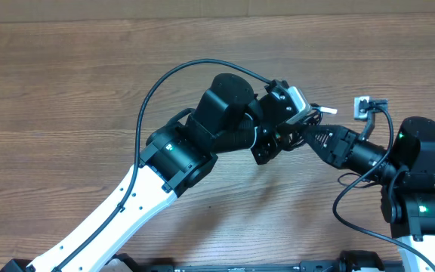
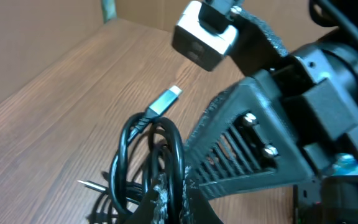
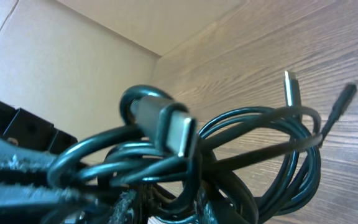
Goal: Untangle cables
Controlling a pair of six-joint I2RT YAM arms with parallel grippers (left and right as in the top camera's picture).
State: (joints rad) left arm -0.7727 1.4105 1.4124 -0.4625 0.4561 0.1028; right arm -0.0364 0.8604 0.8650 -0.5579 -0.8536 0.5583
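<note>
The cables (image 2: 160,146) are a bundle of thin black loops hanging well above the wooden table (image 1: 66,91). A silver-tipped plug (image 2: 166,101) sticks up from the bundle, and a thin metal pin (image 2: 87,183) pokes out to the left. My left gripper (image 2: 173,193) is shut on one strand of the loops. The right gripper (image 3: 166,202) comes in from the other side, part open around several strands of the cables (image 3: 291,134), with a flat plug (image 3: 178,130) close to its camera. From overhead the two grippers (image 1: 278,140) (image 1: 306,134) meet tip to tip and hide the bundle.
A cardboard wall (image 3: 73,56) stands along the far edge of the table. The left arm's own thicker black cable (image 1: 165,83) arches over the table behind it. The right arm's base (image 1: 421,211) stands at the lower right.
</note>
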